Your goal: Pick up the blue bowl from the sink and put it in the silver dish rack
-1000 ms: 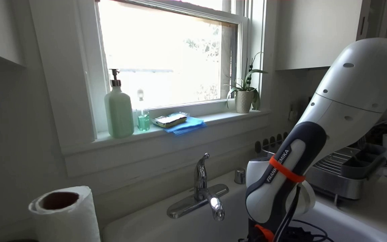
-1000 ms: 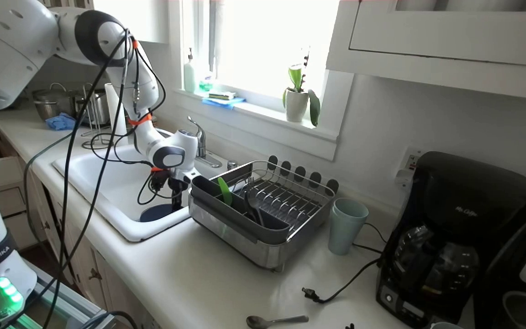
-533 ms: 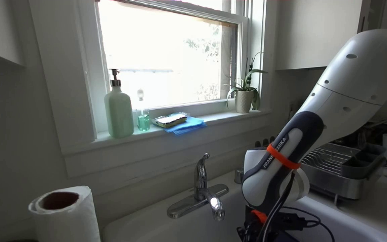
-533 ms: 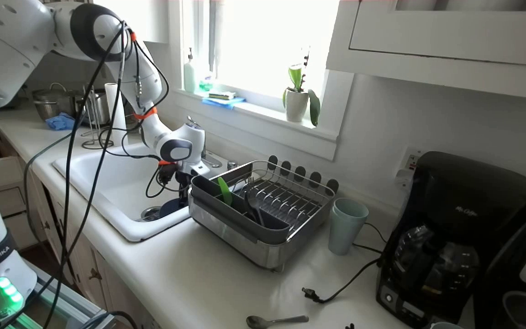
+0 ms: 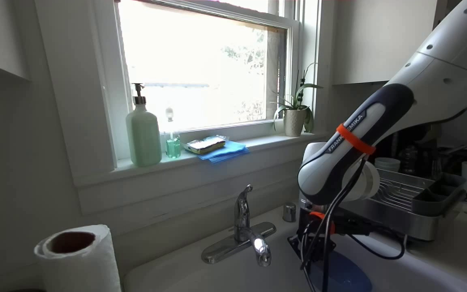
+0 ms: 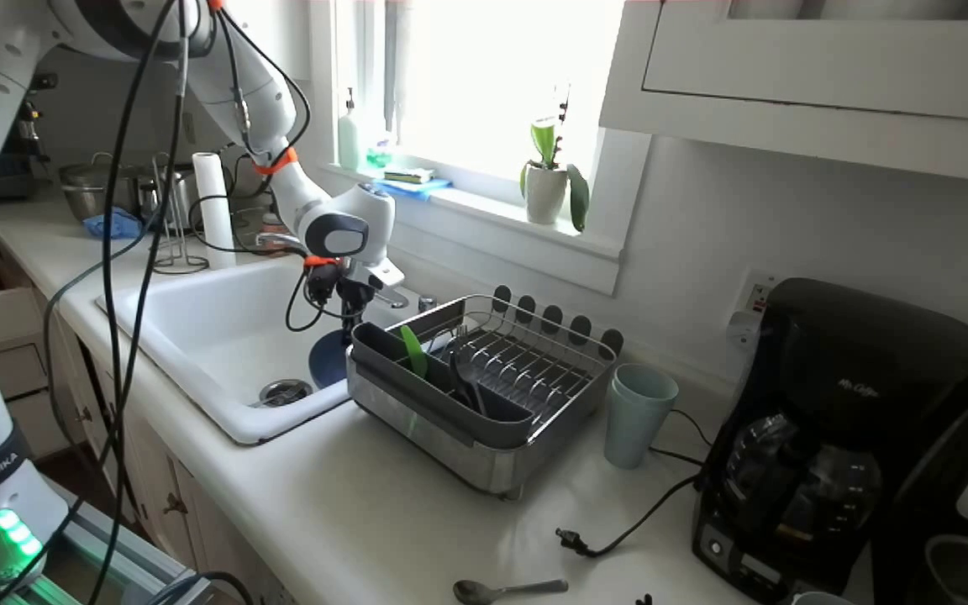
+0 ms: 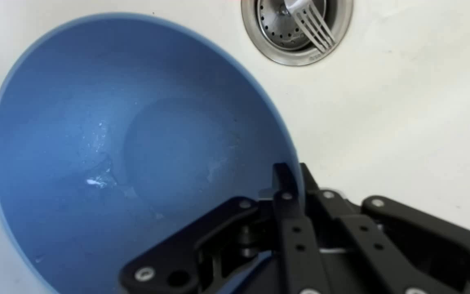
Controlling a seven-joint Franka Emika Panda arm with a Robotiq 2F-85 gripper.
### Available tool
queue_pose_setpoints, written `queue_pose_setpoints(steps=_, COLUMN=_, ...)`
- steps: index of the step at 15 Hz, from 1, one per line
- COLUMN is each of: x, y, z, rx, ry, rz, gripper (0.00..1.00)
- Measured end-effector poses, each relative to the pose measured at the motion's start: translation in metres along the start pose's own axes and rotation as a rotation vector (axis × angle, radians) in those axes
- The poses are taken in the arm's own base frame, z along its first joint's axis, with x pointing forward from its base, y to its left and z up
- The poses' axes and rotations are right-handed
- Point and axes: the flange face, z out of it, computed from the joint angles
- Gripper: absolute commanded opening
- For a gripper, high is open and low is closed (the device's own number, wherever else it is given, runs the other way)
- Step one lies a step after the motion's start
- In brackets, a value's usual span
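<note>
The blue bowl [image 7: 137, 134] is in my gripper [image 7: 295, 171] in the wrist view. The gripper is shut on the bowl's rim, with one finger [image 7: 284, 179] inside the wall and one outside. In an exterior view the bowl [image 6: 328, 360] hangs tilted in the sink [image 6: 207, 336], beside the silver dish rack [image 6: 442, 445]. The bowl also shows partly behind cables in an exterior view [image 5: 347, 271]. The arm hides the far end of the rack there [image 5: 416, 227]. The fingertips are too small to see clearly in the exterior views.
The faucet [image 5: 241, 219] stands at the sink's back edge. A fork [image 7: 312, 26] lies over the drain [image 7: 259, 32]. A dark utensil holder [image 6: 492, 420] with utensils lines the rack's near side. Cups [image 6: 635, 412] and a coffee maker [image 6: 828, 437] stand beyond. Cables hang from the arm.
The arm has risen and moved toward the rack, carrying the blue bowl up with it. The drain, hidden a second ago in an exterior view, now shows. The gripper stays on the bowl.
</note>
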Motion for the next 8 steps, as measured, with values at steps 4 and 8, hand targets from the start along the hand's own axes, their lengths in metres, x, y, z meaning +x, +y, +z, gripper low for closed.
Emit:
queue_pose_setpoints(steps=4, x=-0.005, y=0.01, z=-0.064, rx=0.137, ry=0.001, rz=-0.055, gripper=0.01)
queue_pose_setpoints(steps=8, x=-0.016, y=0.021, z=-0.126, rx=0.284, ry=0.001, rz=-0.128, gripper=0.05)
